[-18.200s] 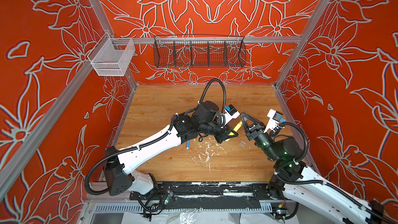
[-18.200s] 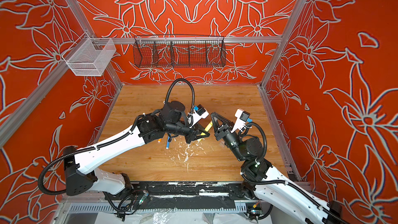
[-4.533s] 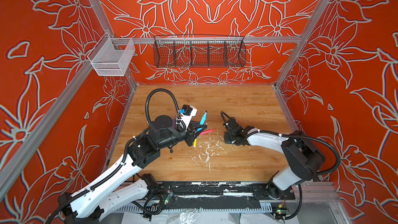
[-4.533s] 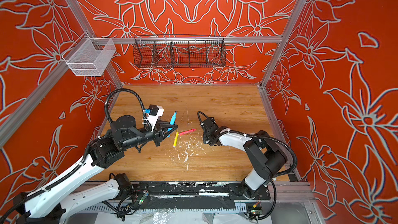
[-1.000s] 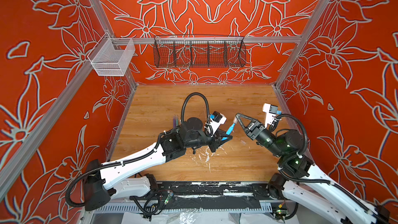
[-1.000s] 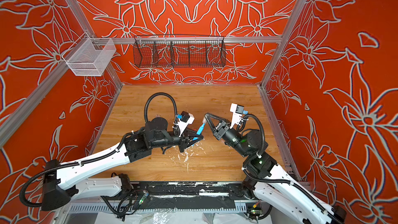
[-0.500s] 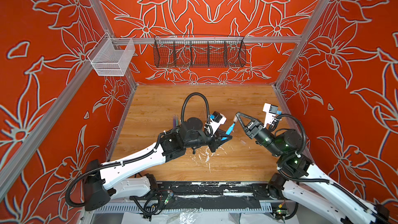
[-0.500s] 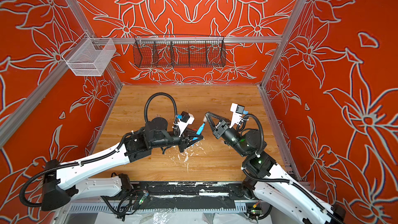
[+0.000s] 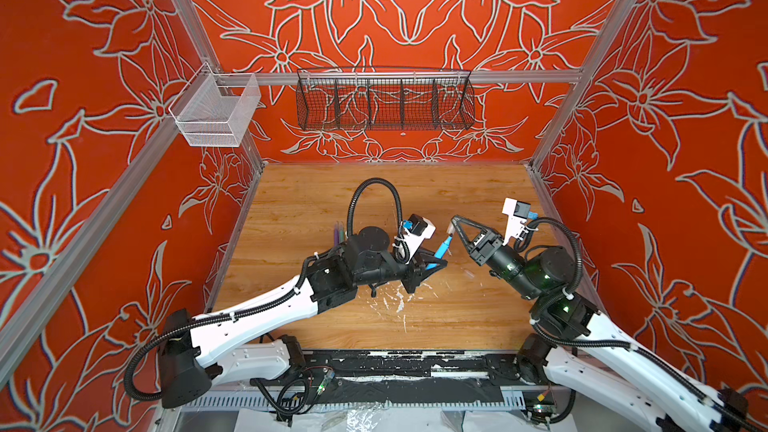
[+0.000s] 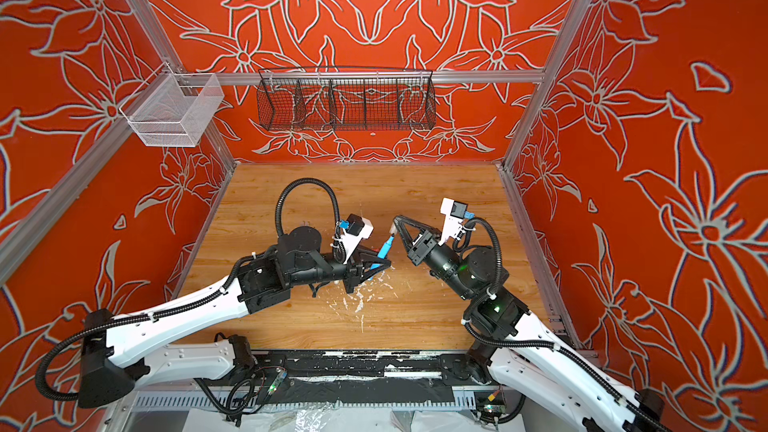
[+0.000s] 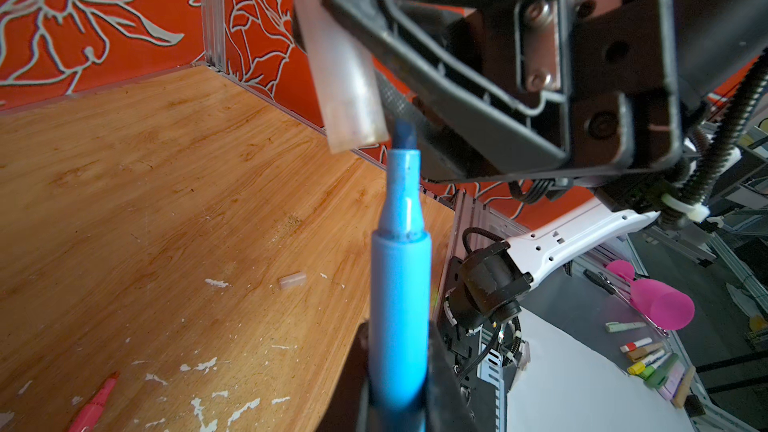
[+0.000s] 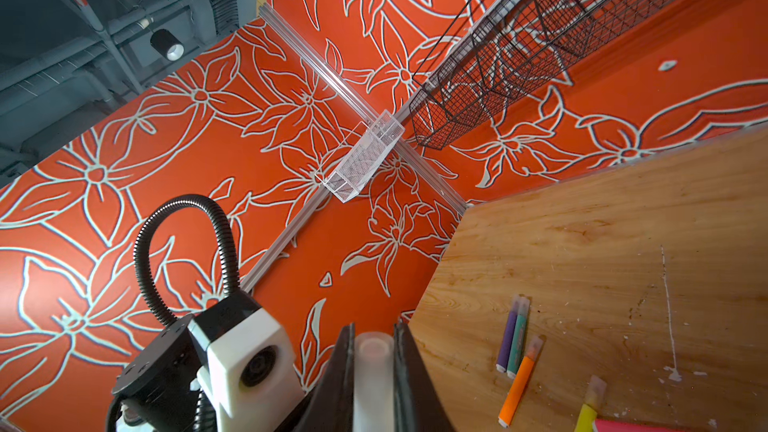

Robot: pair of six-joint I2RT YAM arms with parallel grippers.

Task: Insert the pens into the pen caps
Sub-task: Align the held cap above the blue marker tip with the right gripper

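Gripping the blue pen (image 11: 399, 284) by its lower barrel, the left gripper (image 11: 399, 401) is closed on it and holds it up off the table, its dark chisel tip pointing at the clear cap (image 11: 340, 76) that the right gripper (image 12: 374, 338) has clamped between its closed jaws. In the left wrist view the tip sits just beside the rim of the cap's open end, not inside it. In both top views the two meet above the middle of the table, pen (image 9: 441, 249) slanting up toward the cap. Any print on the pens is too small to read. The wooden table (image 9: 374, 197) has a pale grain and is marked with white paint flecks (image 9: 399, 305) near its front centre. On it lie a purple pen (image 12: 508, 338) and a green pen (image 12: 517, 338) side by side, an orange pen (image 12: 517, 388) and a yellow pen (image 12: 588, 409) near them, each with a cloudy cap on its end. A pink pen (image 11: 93, 405) and a loose cap (image 11: 292, 280) lie apart on the wood. Orange-red walls with pale flower outlines enclose three sides, framed by aluminium posts. A black wire basket (image 9: 384, 101) hangs on the back rail and a white mesh basket (image 9: 216, 114) at the left corner.
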